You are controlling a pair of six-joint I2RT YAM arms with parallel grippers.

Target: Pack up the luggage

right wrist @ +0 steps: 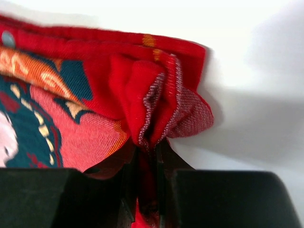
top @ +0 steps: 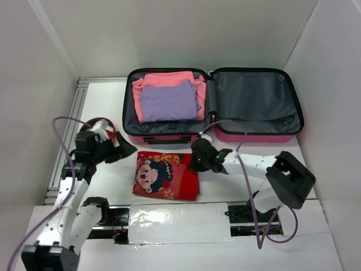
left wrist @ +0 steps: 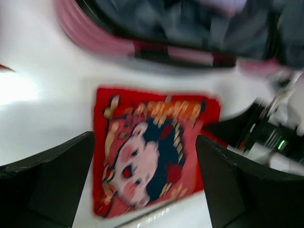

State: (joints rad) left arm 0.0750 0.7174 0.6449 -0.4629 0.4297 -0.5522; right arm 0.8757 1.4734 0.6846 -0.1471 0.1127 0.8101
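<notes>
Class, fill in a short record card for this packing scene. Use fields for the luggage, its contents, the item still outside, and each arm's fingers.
Luggage: lying open at the far side of the table, grey lining showing
Left half: folded pink garment with a lavender garment on top
Still outside: folded red cloth with a cartoon face, in front of the luggage
Right fingers: pinched on the red cloth's right edge
Left fingers: open, holding nothing, facing the red cloth

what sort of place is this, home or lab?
Likely a lab test cell: white walls box in a white table, left arm and right arm mounted at its edge, luggage staged as prop.
</notes>
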